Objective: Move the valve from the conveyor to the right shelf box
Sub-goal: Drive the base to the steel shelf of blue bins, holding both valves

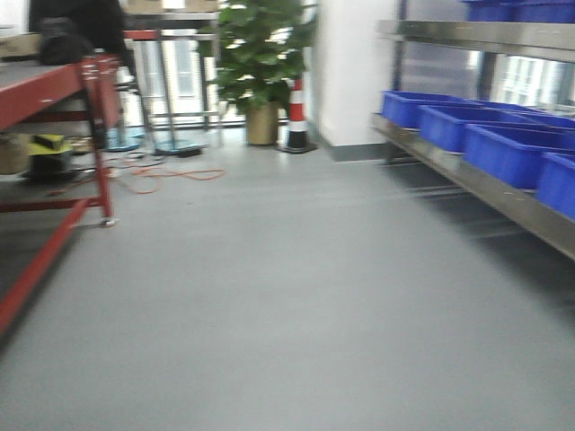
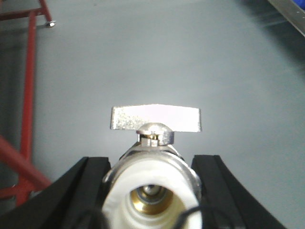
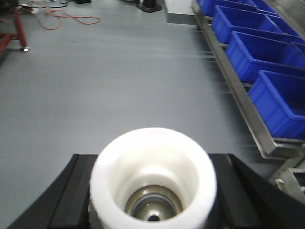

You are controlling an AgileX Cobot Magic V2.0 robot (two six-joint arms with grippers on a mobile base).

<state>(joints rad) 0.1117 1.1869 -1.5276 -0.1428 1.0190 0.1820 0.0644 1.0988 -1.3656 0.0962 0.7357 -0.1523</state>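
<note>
My left gripper is shut on a valve, a metal body with a white end collar and a flat silver handle on top, carried above the grey floor. My right gripper is shut on a second valve, whose wide white end faces the camera. The conveyor, with red frame legs, stands at the far left in the front view. The right shelf carries a row of blue boxes. In the right wrist view those blue boxes lie ahead to the right. Neither gripper shows in the front view.
A potted plant and a red-and-white cone stand at the back. An orange cable lies on the floor near the conveyor's legs. Red frame legs pass on the left in the left wrist view. Open grey floor lies between conveyor and shelf.
</note>
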